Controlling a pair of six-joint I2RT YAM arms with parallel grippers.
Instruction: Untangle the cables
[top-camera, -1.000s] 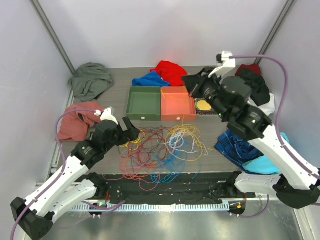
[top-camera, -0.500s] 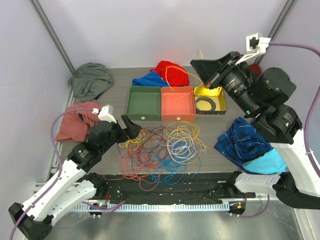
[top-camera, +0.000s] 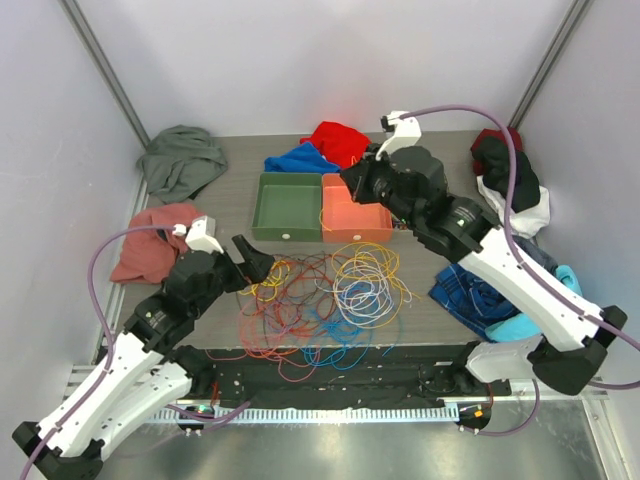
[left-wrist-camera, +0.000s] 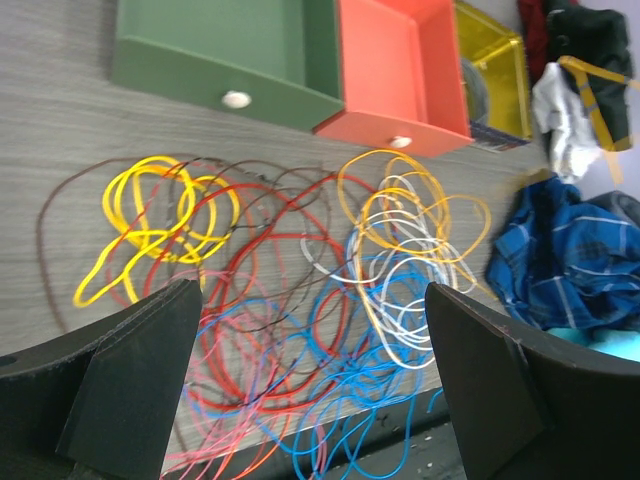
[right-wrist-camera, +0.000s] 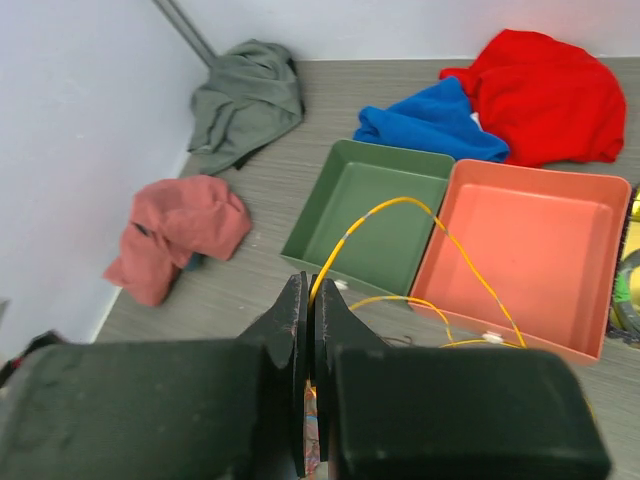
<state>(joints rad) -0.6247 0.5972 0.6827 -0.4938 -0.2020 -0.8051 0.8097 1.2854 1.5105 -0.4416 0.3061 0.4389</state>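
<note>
The cables (top-camera: 320, 295) lie in a loose, messy heap on the tabletop (top-camera: 238, 165). The heap sits just in front of the green tray (top-camera: 287, 205) and the orange tray (top-camera: 352, 215). The cables are red, blue, yellow, orange, white and dark brown, and they loop over each other.

The left gripper (top-camera: 254, 260) is wide open and holds nothing. It hangs well above the table at the left edge of the heap and points at it. In the left wrist view, the heap fills the gap between its two fingers (left-wrist-camera: 140, 380). The yellow loops are nearest to the left finger. Neither finger touches any cable.

The right gripper (right-wrist-camera: 311, 290) is squeezed tight on one yellow cable (right-wrist-camera: 400, 200). It is up in the air, over the back of the two trays. The yellow cable comes out from between the tips and rises in an arch. It passes over the green tray and the orange tray, then drops toward the front edge of the orange tray. The heap lies nearer the robot than this gripper and well apart from it.

A pink cloth (top-camera: 150, 240) and a grey cloth (top-camera: 180, 160) lie off to the left.
</note>
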